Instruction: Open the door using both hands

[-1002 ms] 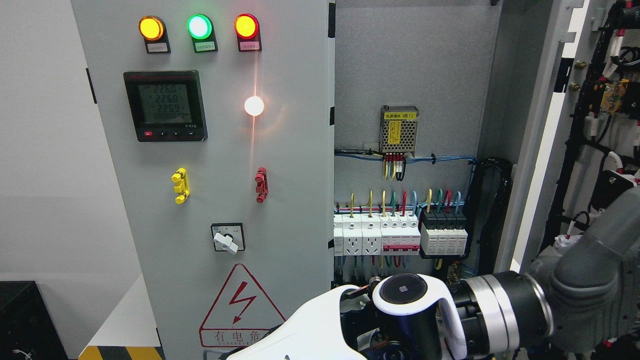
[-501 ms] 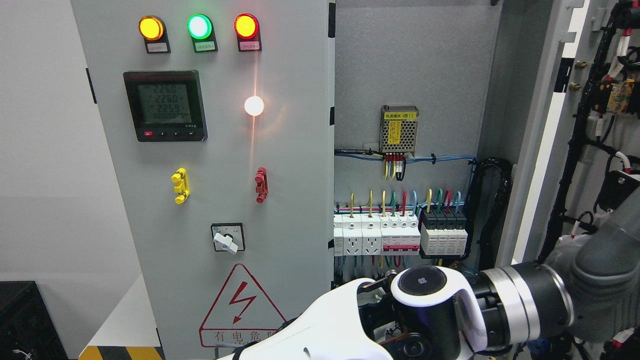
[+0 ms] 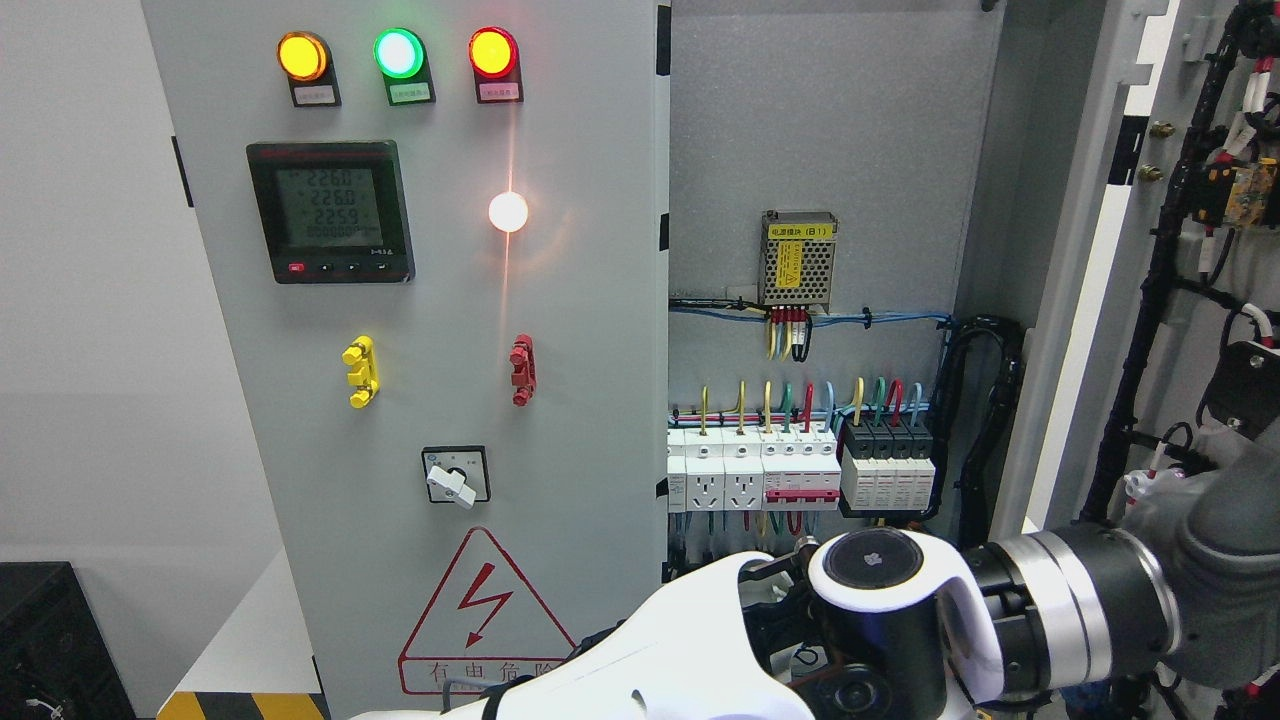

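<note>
Left arm [image 3: 1100, 610] in from the right edge, its white wrist [image 3: 880, 600] low in the middle; hand and fingers hidden, grasp impossible to tell. Right door [image 3: 1160, 250] swung wide open at the right, wiring on its inner face. Breakers [image 3: 800, 470] exposed inside the cabinet [image 3: 820, 130]. Left door [image 3: 420, 300] shut, lamps [image 3: 398, 53] lit

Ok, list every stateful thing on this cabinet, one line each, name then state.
left door: shut
right door: swung open, interior exposed
amber lamp: lit
green lamp: lit
red lamp: lit
white lamp: lit
meter: on, showing digits
selector switch: handle pointing lower right
left arm: low across the opening, hand hidden
</note>
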